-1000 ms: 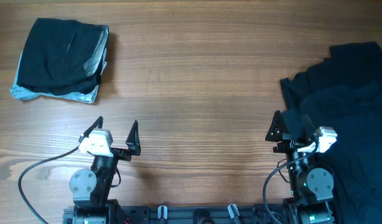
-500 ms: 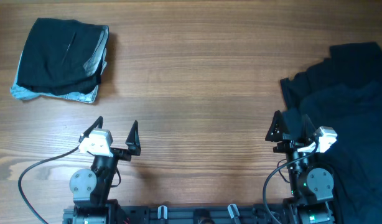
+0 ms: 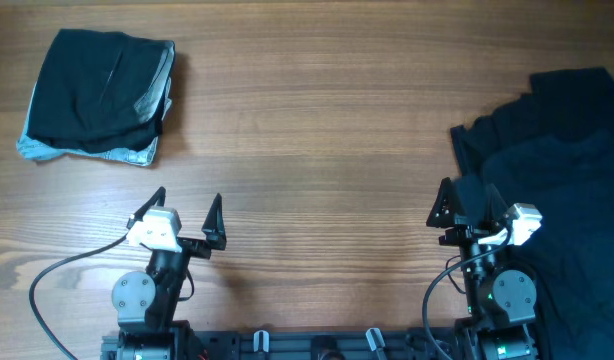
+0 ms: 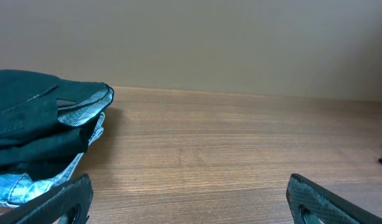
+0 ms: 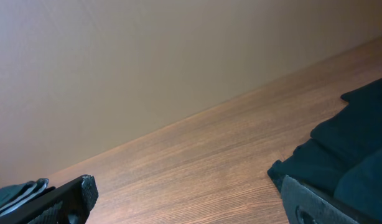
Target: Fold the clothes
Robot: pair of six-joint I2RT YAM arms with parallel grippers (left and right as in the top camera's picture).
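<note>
Left claw (image 3: 185, 205) sits wide open down at seven o'clock on the desk (image 3: 317, 130), both fingers splayed, nothing between them. Right claw (image 3: 468, 196) at five o'clock is spread just as wide and grips nothing. Its fingers stand at the near edge of the loose pile of dark garments (image 3: 557, 190). I can't tell whether they touch the cloth.

That pile fills the three-to-five o'clock side. It's black to deep navy, soft and rumpled, the layers overlapping, and it runs off the right edge of the overhead view. The right wrist view catches its corner low on the right, lying flat on the wood.

Up at ten o'clock, well apart from both arms, sits the folded stack (image 3: 97, 95). Its top is a black piece squared off, with a grey lining showing along the right fold. At the bottom is the light-blue denim pair (image 4: 17, 186), whose pale hem peeks out along the lower edge.
</note>
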